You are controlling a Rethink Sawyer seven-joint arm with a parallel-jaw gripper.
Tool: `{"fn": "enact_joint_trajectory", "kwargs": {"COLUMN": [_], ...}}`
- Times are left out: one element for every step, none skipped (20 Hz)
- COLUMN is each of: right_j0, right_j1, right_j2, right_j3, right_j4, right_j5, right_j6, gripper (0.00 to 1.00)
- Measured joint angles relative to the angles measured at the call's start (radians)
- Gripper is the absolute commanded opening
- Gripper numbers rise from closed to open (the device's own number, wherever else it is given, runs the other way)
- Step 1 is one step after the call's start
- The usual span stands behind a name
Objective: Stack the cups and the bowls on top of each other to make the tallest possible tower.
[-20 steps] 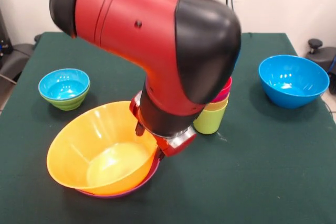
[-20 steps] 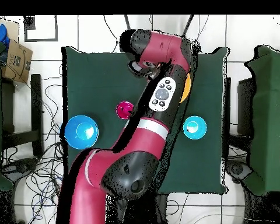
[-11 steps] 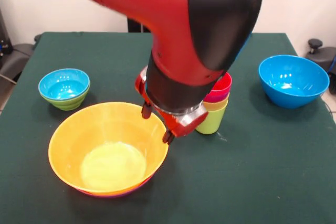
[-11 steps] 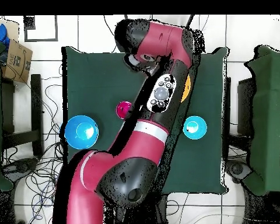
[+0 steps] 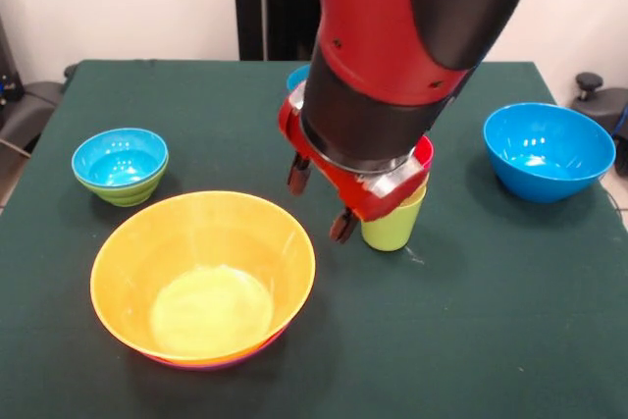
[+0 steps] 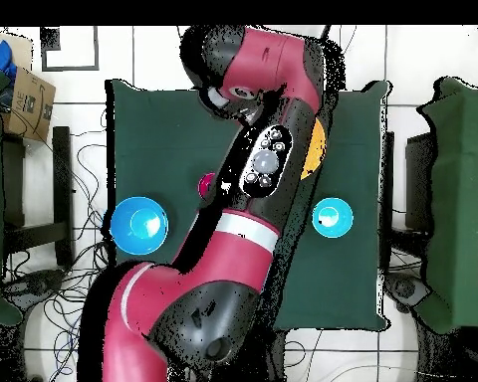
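Near to far, front view. Nearest: large yellow-orange bowl (image 5: 203, 273) seated in the wide purple bowl (image 5: 231, 357), only a purple sliver showing at the base. Upright, level, released.

Gripper (image 5: 319, 201) just past the yellow bowl's far rim, above the table, fingers spread, holding nothing. Tower (image 5: 397, 205) right behind it, touching nothing but the table (image 5: 491, 321): lime green cup (image 5: 391, 227) lowest, yellow band above, red rim on top; upper part hidden by the wrist.

Likely next step: fetch a piece for the tower. Advice: clear the wrist off the tower first, no sideways sweep at cup height, narrow stack will tip easily. Grab a bowl by one wall, fingers straddling the rim, lift straight, centre over the stack before lowering.

Count, visible only:
- large bowls: 3 (yellow-orange, purple under it, large blue bowl (image 5: 548, 150) at right, well apart)
- small bowls: 2 nested at left, small blue bowl (image 5: 120, 158) in small green bowl (image 5: 126, 193); blue edge (image 5: 297, 77) behind the arm, maybe a third, cannot confirm
- cups: 3 seen in the tower; any fourth hidden

Overhead view: arm covers most, adds nothing to the count.
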Motion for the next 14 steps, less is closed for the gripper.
{"fn": "enact_joint_trajectory", "kwargs": {"right_j0": [0.006, 0.013, 0.02, 0.028, 0.035, 0.046, 0.055, 0.06, 0.067, 0.071, 0.076, 0.078, 0.078, 0.077], "right_j1": [-0.006, -0.013, -0.021, -0.031, -0.04, -0.058, -0.074, -0.086, -0.105, -0.118, -0.139, -0.152, -0.163, -0.183], "right_j2": [0.003, 0.009, 0.015, 0.024, 0.033, 0.051, 0.067, 0.077, 0.094, 0.105, 0.121, 0.131, 0.139, 0.157], "right_j3": [0.012, 0.028, 0.045, 0.068, 0.088, 0.128, 0.167, 0.195, 0.24, 0.271, 0.318, 0.349, 0.371, 0.413], "right_j4": [-0.007, -0.016, -0.025, -0.037, -0.047, -0.064, -0.079, -0.089, -0.105, -0.118, -0.137, -0.152, -0.163, -0.188], "right_j5": [-0.003, -0.009, -0.016, -0.029, -0.042, -0.071, -0.101, -0.124, -0.163, -0.19, -0.231, -0.26, -0.28, -0.317], "right_j6": [0.0, 0.0, -0.001, -0.001, -0.001, -0.003, -0.008, -0.012, -0.021, -0.028, -0.04, -0.05, -0.058, -0.08], "gripper": [1.0, 1.0, 1.0, 1.0, 1.0, 1.0, 1.0, 1.0, 1.0, 1.0, 1.0, 1.0, 1.0, 1.0]}}
